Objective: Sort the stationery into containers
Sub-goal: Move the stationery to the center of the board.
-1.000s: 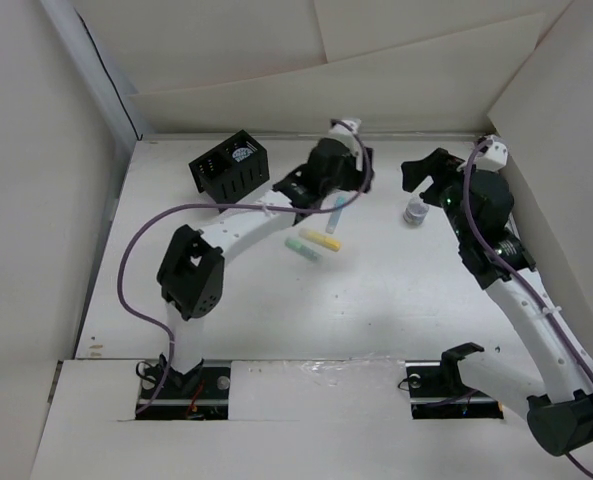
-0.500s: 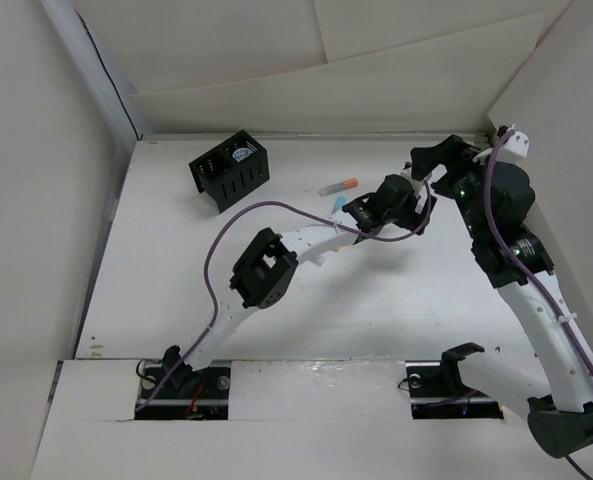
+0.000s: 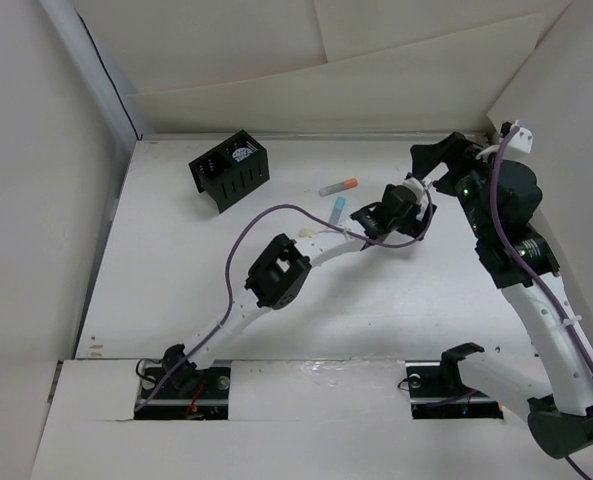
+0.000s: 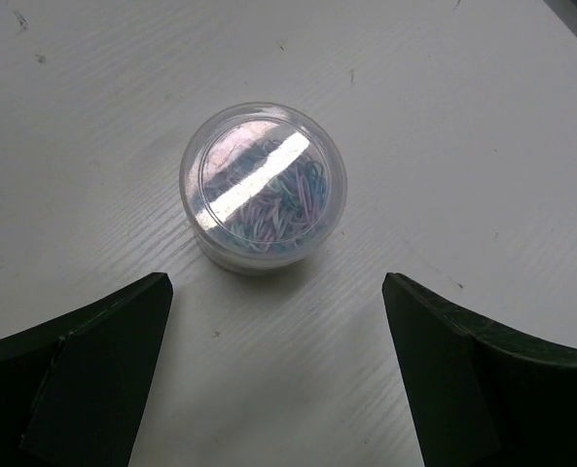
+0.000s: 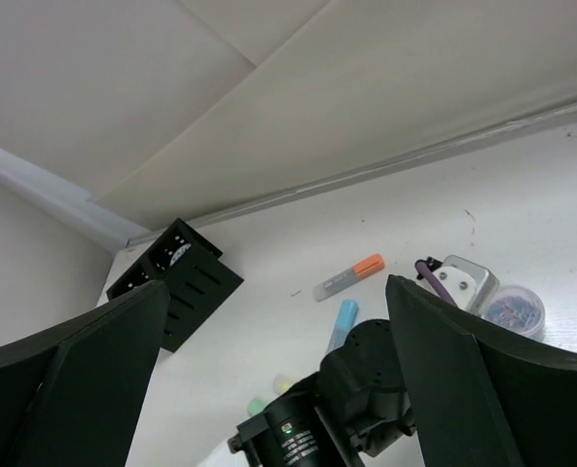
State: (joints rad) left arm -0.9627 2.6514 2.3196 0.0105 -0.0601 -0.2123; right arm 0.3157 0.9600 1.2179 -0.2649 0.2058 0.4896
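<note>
White table (image 3: pixel 176 290), black organiser (image 3: pixel 229 170), orange-tipped stick (image 3: pixel 339 187), blue stick (image 3: pixel 340 206), clear round tub (image 4: pixel 264 190)

You get only the tips of the yellow stick (image 5: pixel 283 381) and pale green stick (image 5: pixel 257 406) past the left arm (image 5: pixel 339 401).
</note>
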